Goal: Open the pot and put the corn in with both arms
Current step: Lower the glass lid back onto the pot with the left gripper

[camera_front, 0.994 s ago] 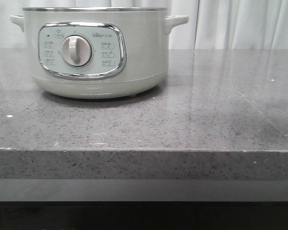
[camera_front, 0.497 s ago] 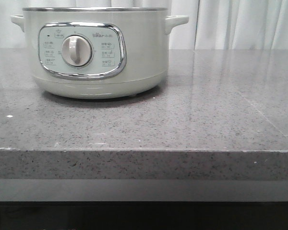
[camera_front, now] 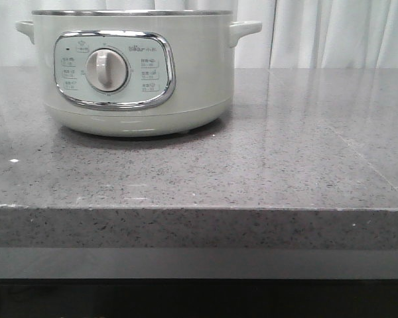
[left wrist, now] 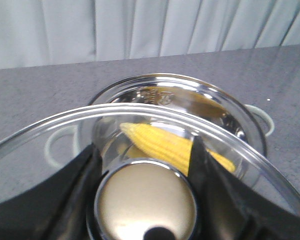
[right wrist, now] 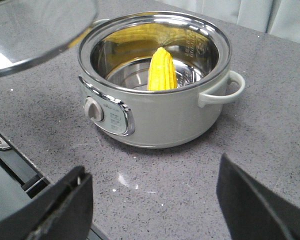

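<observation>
The pale grey-green pot [camera_front: 132, 73] stands at the back left of the counter, open, with its dial facing front. It also shows in the right wrist view [right wrist: 155, 85] and the left wrist view [left wrist: 190, 107]. The yellow corn [right wrist: 161, 70] leans inside the pot, tapered end up; it also shows through the lid in the left wrist view [left wrist: 160, 142]. My left gripper [left wrist: 146, 200] is shut on the chrome knob [left wrist: 146, 202] of the glass lid [left wrist: 50, 130], held above the pot. My right gripper [right wrist: 152, 200] is open and empty above the counter in front of the pot.
The grey speckled counter [camera_front: 252, 165] ends at a front edge [camera_front: 199, 209]. White curtains [camera_front: 331, 33] hang behind it. The lid's rim [right wrist: 35, 35] hangs to the pot's side in the right wrist view. No arm shows in the front view.
The front view has shifted very slightly; the pot sits a few pixels to the right. Nothing else has visibly changed.
</observation>
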Controlling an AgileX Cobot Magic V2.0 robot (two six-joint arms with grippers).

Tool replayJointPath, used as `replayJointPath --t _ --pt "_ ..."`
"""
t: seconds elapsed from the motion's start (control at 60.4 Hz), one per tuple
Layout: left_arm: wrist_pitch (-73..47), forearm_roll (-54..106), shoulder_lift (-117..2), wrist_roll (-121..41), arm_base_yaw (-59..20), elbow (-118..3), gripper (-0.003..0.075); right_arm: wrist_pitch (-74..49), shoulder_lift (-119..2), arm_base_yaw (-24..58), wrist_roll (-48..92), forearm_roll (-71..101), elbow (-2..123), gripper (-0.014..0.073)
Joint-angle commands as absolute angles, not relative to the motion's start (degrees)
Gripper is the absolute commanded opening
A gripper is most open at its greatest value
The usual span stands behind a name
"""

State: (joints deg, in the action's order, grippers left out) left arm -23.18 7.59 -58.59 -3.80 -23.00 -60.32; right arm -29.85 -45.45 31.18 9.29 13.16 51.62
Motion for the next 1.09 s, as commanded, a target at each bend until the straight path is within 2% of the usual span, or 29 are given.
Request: replayJointPath --t 0.0,0.629,1.076 --pt "-12.3 8.7 -60.9 -4.3 -25.7 -65.3 0.0261 -26.1 -45.0 31.2 9.3 13.6 53.1 0.054" --pt "-2.9 8.7 -82.2 -4.3 -28.7 -80.5 0.0261 -26.1 -45.0 31.2 9.3 13.6 53.1 0.054" --pt "0.0 8.4 -88.8 -4.3 -28.7 -82.9 0.0261 -26.1 -45.0 31.2 9.3 13.6 53.1 0.054"
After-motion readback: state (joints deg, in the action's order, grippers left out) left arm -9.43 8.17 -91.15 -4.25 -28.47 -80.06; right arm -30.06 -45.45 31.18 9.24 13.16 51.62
